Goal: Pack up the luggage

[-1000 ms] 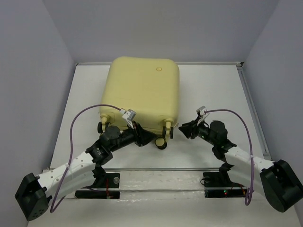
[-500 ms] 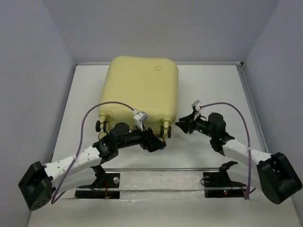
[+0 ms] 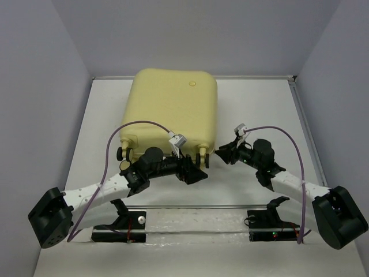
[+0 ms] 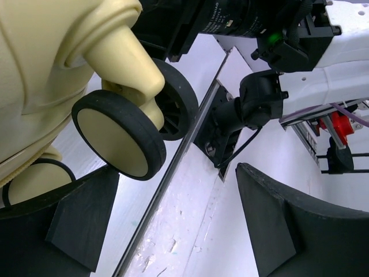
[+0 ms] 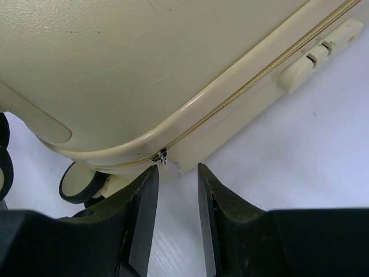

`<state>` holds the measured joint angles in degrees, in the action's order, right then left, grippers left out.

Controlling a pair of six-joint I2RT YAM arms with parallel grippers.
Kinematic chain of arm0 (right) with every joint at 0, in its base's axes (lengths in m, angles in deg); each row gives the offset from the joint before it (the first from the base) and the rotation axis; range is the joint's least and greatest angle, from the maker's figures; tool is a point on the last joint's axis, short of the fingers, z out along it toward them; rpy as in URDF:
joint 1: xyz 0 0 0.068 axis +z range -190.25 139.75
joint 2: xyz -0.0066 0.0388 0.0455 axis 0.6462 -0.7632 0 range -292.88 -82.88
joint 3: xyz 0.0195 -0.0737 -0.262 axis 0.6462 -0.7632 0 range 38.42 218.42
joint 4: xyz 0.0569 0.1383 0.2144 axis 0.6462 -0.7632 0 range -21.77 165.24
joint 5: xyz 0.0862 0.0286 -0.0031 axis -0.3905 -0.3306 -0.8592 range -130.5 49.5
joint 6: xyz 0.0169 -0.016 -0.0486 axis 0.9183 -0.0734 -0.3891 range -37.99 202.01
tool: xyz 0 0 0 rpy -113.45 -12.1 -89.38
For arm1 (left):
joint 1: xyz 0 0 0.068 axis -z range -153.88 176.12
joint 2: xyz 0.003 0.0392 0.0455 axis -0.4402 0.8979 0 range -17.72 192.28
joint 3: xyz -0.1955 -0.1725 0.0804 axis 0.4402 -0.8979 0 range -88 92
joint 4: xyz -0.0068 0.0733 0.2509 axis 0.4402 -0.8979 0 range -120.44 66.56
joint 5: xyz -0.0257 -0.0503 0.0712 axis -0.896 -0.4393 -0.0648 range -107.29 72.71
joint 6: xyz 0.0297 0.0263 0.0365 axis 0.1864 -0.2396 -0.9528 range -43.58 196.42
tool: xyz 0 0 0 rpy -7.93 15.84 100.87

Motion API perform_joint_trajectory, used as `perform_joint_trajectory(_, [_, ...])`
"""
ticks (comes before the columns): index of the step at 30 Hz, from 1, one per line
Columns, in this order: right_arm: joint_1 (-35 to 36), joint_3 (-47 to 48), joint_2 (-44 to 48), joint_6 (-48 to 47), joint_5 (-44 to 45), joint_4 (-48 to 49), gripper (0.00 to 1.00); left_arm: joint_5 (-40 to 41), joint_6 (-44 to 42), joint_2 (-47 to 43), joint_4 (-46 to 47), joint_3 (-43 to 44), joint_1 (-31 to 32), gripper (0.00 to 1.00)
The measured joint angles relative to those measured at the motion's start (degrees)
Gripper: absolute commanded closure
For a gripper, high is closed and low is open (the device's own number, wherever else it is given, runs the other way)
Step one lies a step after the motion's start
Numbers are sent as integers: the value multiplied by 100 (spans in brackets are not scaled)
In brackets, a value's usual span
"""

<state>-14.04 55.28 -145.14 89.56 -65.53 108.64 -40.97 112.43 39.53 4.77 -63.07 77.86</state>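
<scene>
While the left gripper [image 3: 195, 173] waits with its fingers spread wide and nothing between them at the suitcase's 6 o'clock edge, a black-tyred, cream-hubbed caster wheel [image 4: 118, 135] sits just off its 10 o'clock side. The luggage [image 3: 173, 109], a pale yellow hard-shell case with rounded corners, lies flat and zipped on the white table [image 3: 259, 115], toward 12 o'clock from the arms. Its moulded shell looks stiff, smooth and probably slippery, and far too broad for either gripper to span. The likelier holds are small ones: a wheel post, the lip of the seam, or the zip. At the case's 5 o'clock corner, the right gripper [image 5: 176, 170] holds its fingers narrowly apart, clamped on nothing, with the small metal zipper pull [image 5: 168, 161] just at their tips.
</scene>
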Motion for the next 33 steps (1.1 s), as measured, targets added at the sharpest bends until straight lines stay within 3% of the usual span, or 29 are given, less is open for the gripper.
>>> perform_joint_trajectory(10, [0,109,-437,15,-48,0,59,-13,46,267,356,22,57,8])
perform_joint_trajectory(26, [-22,363,-1268,-184,-7,299,72,101,120,378,496,35,66,13])
perform_joint_trajectory(29, [-39,400,-1375,-199,-17,367,71,105,140,378,496,39,66,13])
perform_joint_trajectory(33, [-72,404,-1292,-199,-37,409,63,127,151,378,496,39,66,13])
